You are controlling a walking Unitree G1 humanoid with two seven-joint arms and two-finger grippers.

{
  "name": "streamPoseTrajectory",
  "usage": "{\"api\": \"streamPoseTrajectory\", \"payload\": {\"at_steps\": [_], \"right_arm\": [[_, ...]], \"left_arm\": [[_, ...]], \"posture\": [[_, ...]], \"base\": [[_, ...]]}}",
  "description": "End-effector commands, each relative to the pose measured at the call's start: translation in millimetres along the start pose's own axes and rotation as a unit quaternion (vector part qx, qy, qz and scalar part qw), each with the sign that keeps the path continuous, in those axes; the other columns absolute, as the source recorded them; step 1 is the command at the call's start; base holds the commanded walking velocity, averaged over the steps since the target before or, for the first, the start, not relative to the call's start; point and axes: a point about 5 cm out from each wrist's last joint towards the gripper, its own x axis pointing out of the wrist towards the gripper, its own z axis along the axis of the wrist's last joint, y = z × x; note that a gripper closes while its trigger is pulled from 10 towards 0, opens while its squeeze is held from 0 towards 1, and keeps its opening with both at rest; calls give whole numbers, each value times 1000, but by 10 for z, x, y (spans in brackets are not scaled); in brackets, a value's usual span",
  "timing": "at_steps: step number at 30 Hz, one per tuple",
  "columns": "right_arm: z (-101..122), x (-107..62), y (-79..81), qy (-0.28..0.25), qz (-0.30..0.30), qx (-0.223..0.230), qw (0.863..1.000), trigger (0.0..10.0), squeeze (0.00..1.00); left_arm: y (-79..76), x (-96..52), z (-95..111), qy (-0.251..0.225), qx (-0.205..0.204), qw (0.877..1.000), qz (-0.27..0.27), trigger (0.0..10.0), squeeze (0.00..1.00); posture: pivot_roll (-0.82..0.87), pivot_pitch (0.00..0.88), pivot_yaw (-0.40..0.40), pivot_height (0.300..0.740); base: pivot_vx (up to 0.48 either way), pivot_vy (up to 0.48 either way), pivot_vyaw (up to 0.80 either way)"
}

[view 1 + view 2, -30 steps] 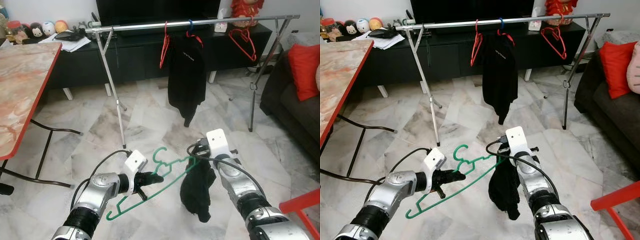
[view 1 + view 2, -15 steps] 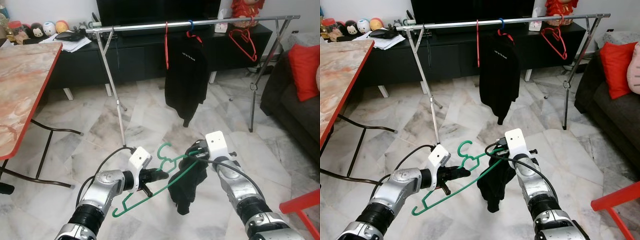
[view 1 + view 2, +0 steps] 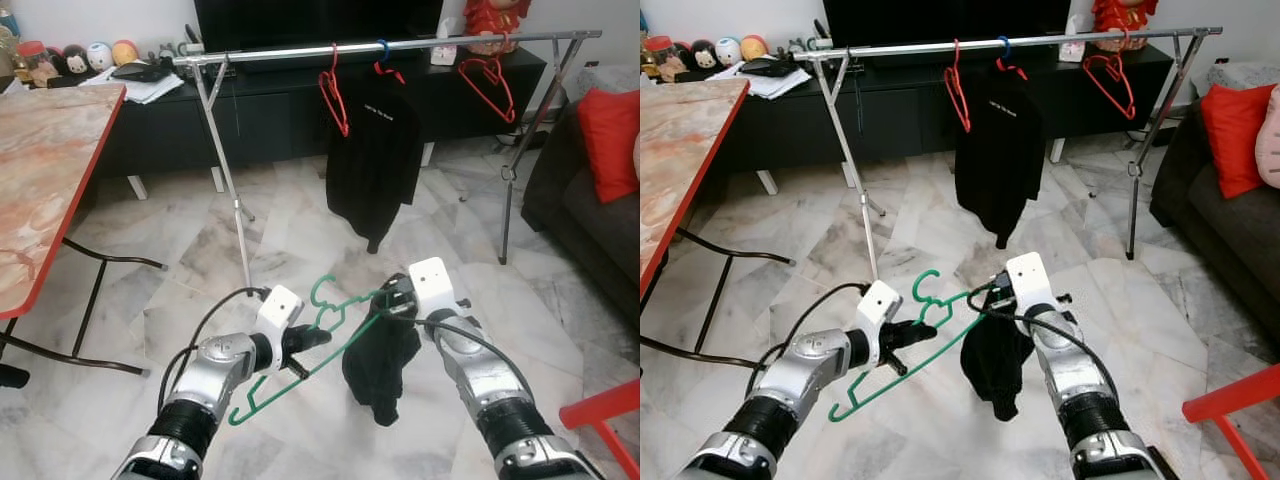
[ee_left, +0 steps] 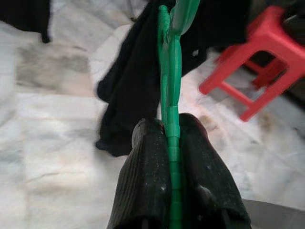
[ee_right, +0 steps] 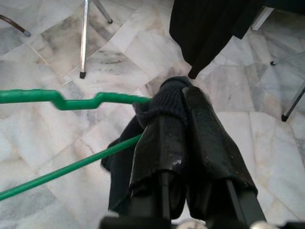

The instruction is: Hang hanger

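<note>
Left hand (image 3: pixel 318 338) clamps green hanger (image 3: pixel 300 370); right hand (image 3: pixel 385 300) pinches dark garment (image 3: pixel 380 365).

Showing one small line of white lettering on the chest of the black garment (image 3: pixel 375 160) hanging from the clothes rail (image 3: pixel 300 52), too small and blurred for reading. Carrying no other readable words, numbers or signs anywhere.

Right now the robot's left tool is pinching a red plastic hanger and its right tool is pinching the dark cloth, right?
Not quite. The hanger in the left tool is green, not red: the green plastic hanger, as the left wrist view shows. The red wire hangers hang up on the silver metal rail. The right tool does pinch the dark cloth.
</note>
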Motion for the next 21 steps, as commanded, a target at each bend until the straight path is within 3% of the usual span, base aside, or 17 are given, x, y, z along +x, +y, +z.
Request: {"api": "streamPoseTrajectory", "payload": {"at_steps": [1, 12, 21], "right_arm": [[54, -15, -5, -10, 2, -1, 1000, 10000, 0], [101, -19, -73, -11, -9, -5, 1000, 10000, 0], [248, -7, -20, -32, 4, -5, 999, 10000, 0]], "left_arm": [[-47, -16, 91, -18, 3, 999, -39, 10000, 0], [-140, -117, 37, -2, -7, 993, -115, 10000, 0], [-122, -60, 68, -5, -4, 996, -87, 10000, 0]], "posture": [[-167, 28, 30, 740], [-162, 32, 33, 740], [-162, 35, 33, 740]], "base": [[0, 0, 0], [0, 0, 0], [0, 0, 0]]}}
